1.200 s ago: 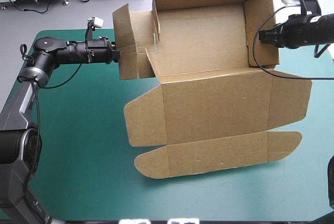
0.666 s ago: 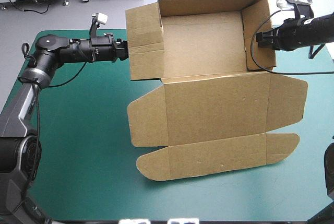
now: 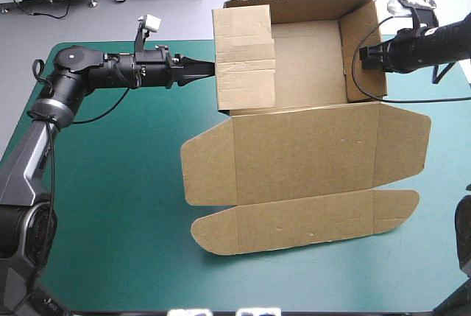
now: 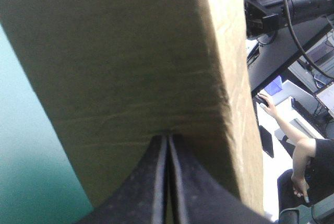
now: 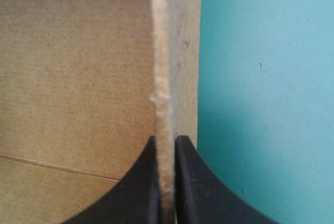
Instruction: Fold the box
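The brown box (image 3: 305,121) lies mid-table with its far half raised into a tray and its lid (image 3: 305,150) flat toward the near edge. Its left wall panel (image 3: 244,58) stands tipped inward over the tray floor. My left gripper (image 3: 209,68) is shut, its pointed tips pressed against that panel's outer face. In the left wrist view the left gripper (image 4: 168,136) touches the board (image 4: 130,51). My right gripper (image 3: 366,58) is shut on the upright right wall (image 3: 360,47). In the right wrist view the right gripper (image 5: 166,138) has that wall's edge (image 5: 160,67) between the black fingers.
The lid's side flaps (image 3: 206,165) and front strip (image 3: 302,220) lie flat on the teal-green cover (image 3: 110,205). Bare cover shows left of the box and along the near edge. The tray's far wall (image 3: 294,1) reaches past the table's far edge.
My left gripper has moved right and pushed the left wall panel from leaning outward to tipped in over the tray. The right gripper has held its place on the right wall.
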You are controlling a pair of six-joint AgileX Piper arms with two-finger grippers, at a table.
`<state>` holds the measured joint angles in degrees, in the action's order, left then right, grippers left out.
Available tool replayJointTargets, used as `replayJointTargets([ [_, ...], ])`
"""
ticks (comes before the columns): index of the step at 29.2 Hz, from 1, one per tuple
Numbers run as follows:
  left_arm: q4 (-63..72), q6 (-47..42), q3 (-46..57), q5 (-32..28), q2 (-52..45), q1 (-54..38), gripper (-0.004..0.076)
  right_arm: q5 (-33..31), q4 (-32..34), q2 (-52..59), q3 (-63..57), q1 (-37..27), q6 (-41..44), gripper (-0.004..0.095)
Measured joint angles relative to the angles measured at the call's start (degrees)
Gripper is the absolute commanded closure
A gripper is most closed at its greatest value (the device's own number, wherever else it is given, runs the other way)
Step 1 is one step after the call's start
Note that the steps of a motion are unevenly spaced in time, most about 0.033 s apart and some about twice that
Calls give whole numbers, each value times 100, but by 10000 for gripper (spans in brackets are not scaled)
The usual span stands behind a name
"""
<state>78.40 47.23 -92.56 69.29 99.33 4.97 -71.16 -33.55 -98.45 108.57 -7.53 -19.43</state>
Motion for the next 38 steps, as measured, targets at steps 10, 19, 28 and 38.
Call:
replayJointTargets([
  [10, 12, -109, 0, 6, -105, 14, 273, 0, 586, -31, 0, 561, 103, 929],
  [19, -39, -383, 0, 12, -168, 14, 261, 0, 739, -31, 0, 628, 239, 929],
  [28, -165, -506, 0, 37, -230, 14, 261, 0, 791, -36, 0, 657, 336, 929],
  [38, -1456, -1172, 0, -151, -236, 215, 261, 47, 701, -36, 0, 690, 429, 925],
])
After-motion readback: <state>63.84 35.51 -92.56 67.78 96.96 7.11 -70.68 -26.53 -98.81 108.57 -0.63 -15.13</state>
